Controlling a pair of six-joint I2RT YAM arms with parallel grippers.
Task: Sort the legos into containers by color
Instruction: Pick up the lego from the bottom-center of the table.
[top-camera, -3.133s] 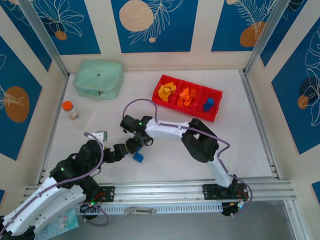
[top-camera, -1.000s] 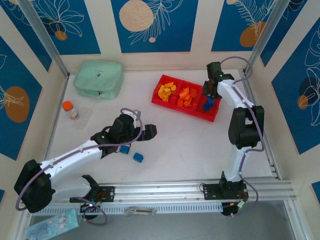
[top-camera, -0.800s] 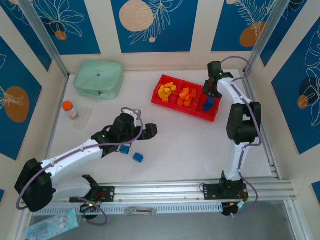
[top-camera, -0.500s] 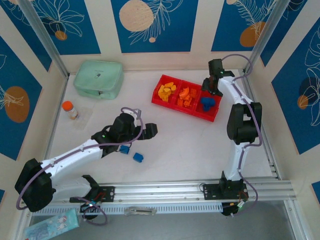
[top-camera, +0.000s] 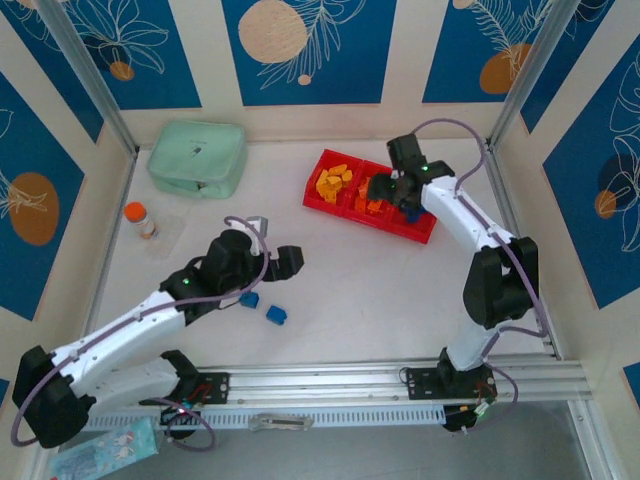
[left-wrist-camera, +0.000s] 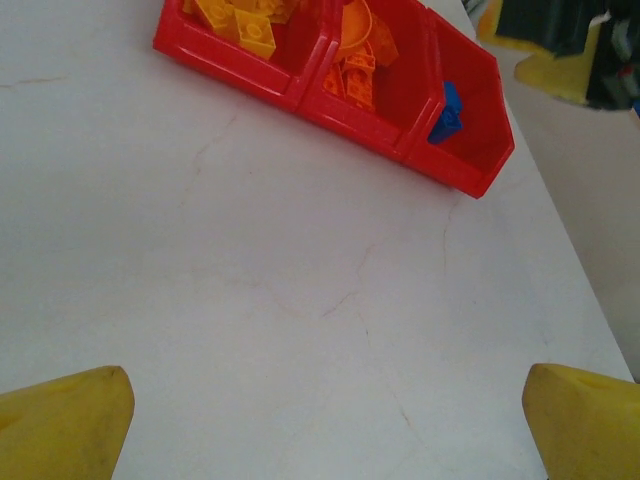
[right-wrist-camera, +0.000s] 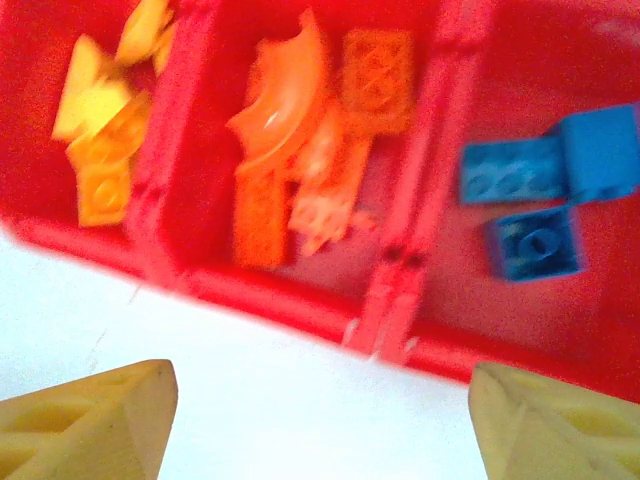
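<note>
The table (top-camera: 400, 290) is carrying everything. The left arm (top-camera: 130, 330) is reaching from the near left towards the middle, and the right arm (top-camera: 470, 230) is bending from the near right up to the far side.

The case (top-camera: 198, 158) is lying at the far left. The tray (top-camera: 340, 211) is sitting at the far side, right of centre, at a slant with its right end nearer.

The left gripper (top-camera: 285, 260) is hanging over bare table near the middle. In its wrist view its fingers (left-wrist-camera: 70, 415) are standing wide apart, facing the tray (left-wrist-camera: 250, 85) farther off. The right gripper (top-camera: 385, 188) is hovering over the tray's middle compartment, and its wrist view is showing its fingertips (right-wrist-camera: 95, 420) spread apart just near of the tray wall (right-wrist-camera: 300, 300).

The bottle (top-camera: 140, 220) is standing upright at the left, near of the case.

Yellow legos (right-wrist-camera: 100, 150) are lying in the left compartment, orange legos (right-wrist-camera: 290, 160) in the middle one, and blue legos (right-wrist-camera: 530, 200) in the right one. Two loose blue legos (top-camera: 249, 299) are lying on the table just near of the left gripper, close together, one (top-camera: 276, 315) slightly nearer and to the right.
</note>
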